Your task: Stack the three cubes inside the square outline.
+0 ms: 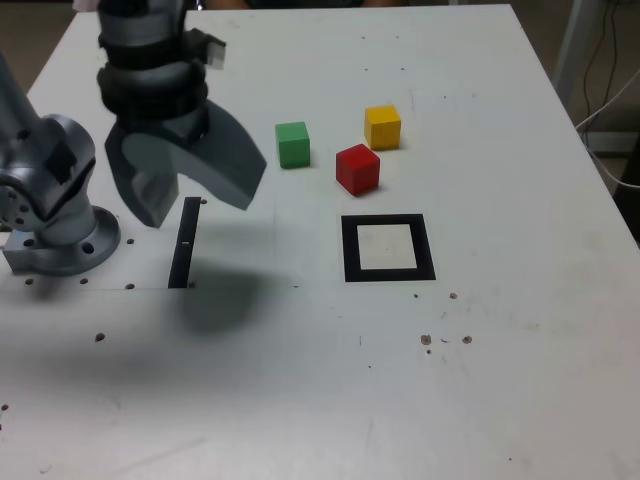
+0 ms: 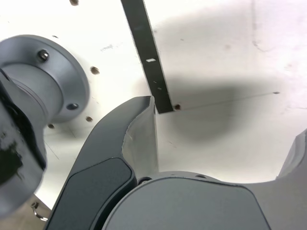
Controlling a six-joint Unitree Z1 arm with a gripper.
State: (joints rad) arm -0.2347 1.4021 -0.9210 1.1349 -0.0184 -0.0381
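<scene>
End effector [image 1: 200,205] raised over the desk [image 1: 500,380], jaws spread wide, nothing between them. Clock directions below are as the exterior view shows them, taken from the middle of the square outline [image 1: 352,262], 12 at the top.

Positions: red cube [image 1: 358,170] near 11 o'clock, turned so that a corner faces the camera. Yellow cube [image 1: 382,128] at 12, just beside red. Green cube [image 1: 293,145] between 10 and 11, apart from the other two. Outline holds no cube; no stacking done.

Risks, judged:
(a) Red and yellow sit close. A wide finger lowered around one could knock the other; cause, little clearance on red's 1 o'clock side.
(b) Red's faces look angled. If the jaws close across its corners, it may twist or slip, then land crooked.
(c) A base cube set off-centre on the pale middle would leave the stack partly over the black border.
(d) Third cube: a slightly early release, or a finger brushing on the way out, could topple the column.

Wrist view shows only the black strip [image 2: 151,60], the arm's base [image 2: 72,79] and bare surface; fingertip height is hard to judge, probably well above the desk.
</scene>
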